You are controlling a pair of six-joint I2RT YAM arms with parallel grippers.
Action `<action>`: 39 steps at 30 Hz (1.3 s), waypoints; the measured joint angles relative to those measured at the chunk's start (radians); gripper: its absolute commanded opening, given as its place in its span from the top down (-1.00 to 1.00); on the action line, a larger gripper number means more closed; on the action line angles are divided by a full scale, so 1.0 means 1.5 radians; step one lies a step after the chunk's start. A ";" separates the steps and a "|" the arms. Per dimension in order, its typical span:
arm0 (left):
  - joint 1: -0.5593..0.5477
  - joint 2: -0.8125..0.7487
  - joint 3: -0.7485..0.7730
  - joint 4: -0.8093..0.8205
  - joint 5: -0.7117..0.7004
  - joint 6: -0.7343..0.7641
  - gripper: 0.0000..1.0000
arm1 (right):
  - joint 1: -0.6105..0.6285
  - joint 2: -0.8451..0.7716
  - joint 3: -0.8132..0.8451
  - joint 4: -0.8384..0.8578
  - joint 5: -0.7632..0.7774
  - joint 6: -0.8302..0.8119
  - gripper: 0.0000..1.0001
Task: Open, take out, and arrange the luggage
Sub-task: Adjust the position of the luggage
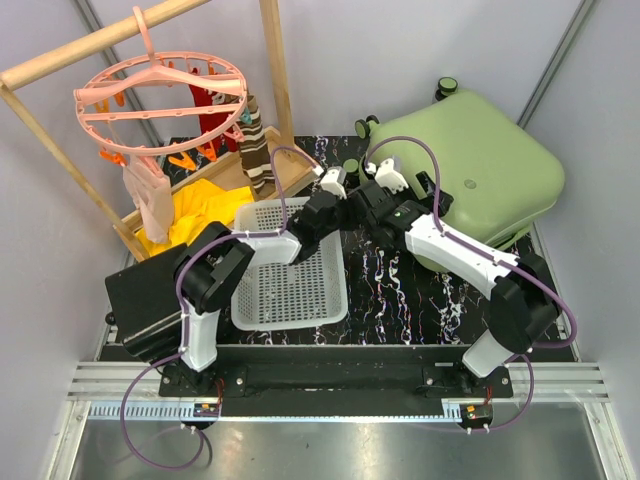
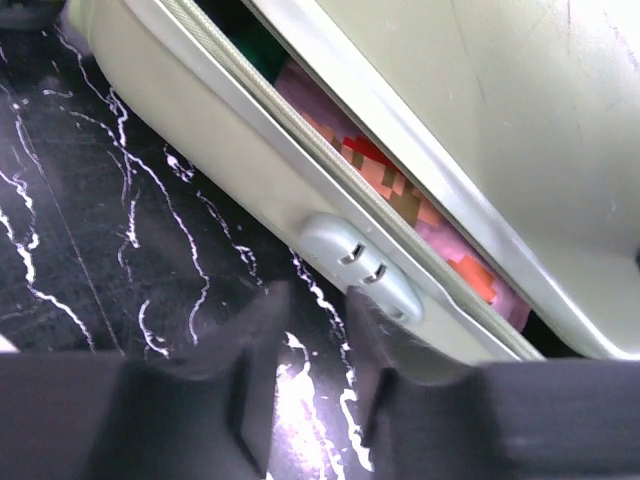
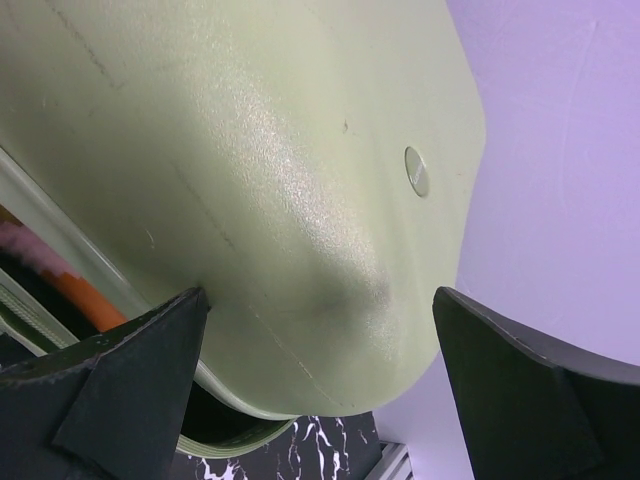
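While the lid sits only ajar: the left arm reaches from the bottom edge of the top view toward the upper right, the right arm toward the upper left.
Basket: the white basket point(image 1: 300, 285) lies lower centre, nearest the bases.
Left gripper point(image 2: 316, 330): fingers narrowly parted with nothing between them, low over the marbled table point(image 2: 90, 200), just before the grey latch point(image 2: 365, 265).
Right gripper point(image 3: 320, 292): spread wide around the lid's rounded corner. One fingertip is at the rim, the other apart from the shell, so there is no grip.
Luggage point(image 1: 480, 170): upper right of the top view, wheels on its far edge.
Risk: the unclamped lid could slip off that fingertip and drop shut, and the crowded wrists could knock together.
Views: both wrists show the pink and orange clothes point(image 2: 400, 190) in the gap. Only the top view shows the wheels and both arms.
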 measured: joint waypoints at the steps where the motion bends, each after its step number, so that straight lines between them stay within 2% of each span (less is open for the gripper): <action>1: 0.000 0.001 0.002 -0.001 0.004 -0.002 -0.09 | -0.001 0.000 0.000 0.001 0.001 -0.001 -0.99; 4: 0.000 0.019 0.028 -0.006 0.014 -0.005 -0.32 | -0.002 0.000 0.000 0.005 0.001 -0.004 -0.99; 6: 0.000 0.036 0.051 -0.010 0.019 -0.007 -0.37 | -0.002 0.000 0.000 0.008 0.001 -0.005 -0.99; 11: 0.000 0.084 0.121 -0.037 0.030 -0.008 -0.43 | -0.002 0.000 0.000 0.014 0.001 -0.007 -0.99; 19: 0.000 0.116 0.172 -0.077 0.041 -0.003 -0.46 | -0.002 -0.001 -0.001 0.020 0.001 -0.009 -1.00; 28: 0.001 0.106 0.118 -0.013 0.035 -0.022 -0.53 | -0.002 -0.017 -0.014 0.036 0.005 -0.012 -0.99; 39: 0.001 0.105 0.113 0.025 0.033 -0.050 -0.64 | -0.002 -0.017 -0.014 0.038 0.005 -0.013 -0.99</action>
